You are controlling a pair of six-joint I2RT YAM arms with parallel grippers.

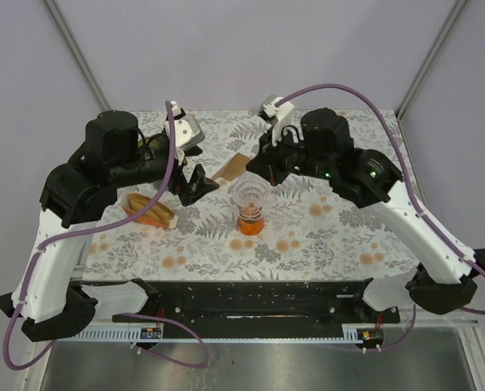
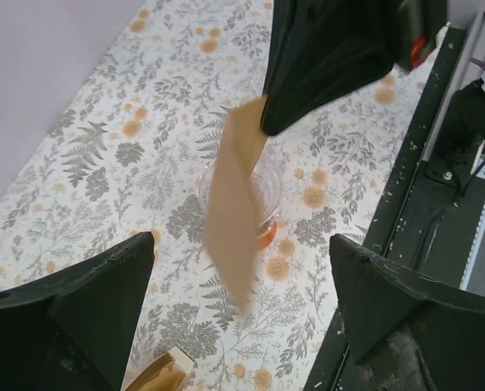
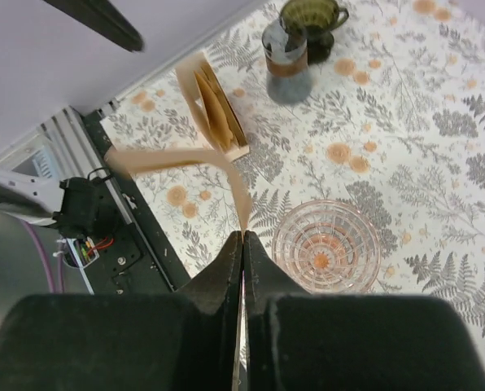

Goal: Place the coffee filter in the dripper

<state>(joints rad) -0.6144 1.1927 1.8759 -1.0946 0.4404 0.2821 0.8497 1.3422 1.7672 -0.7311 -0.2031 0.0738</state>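
1. The right end effector is clamped on one edge of the brown coffee filter, fingers pressed together.
2. The filter hangs in the air just beside the clear dripper, which stands on the floral counter.
3. The left end effector has its fingers apart, holding nothing, near the filter.

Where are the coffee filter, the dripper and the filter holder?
coffee filter (image 2: pixel 233 204), left wrist view, middle of the paper.
dripper (image 3: pixel 355 243), right wrist view, ribbed inner wall.
filter holder (image 1: pixel 166 218), top external view, its right end.
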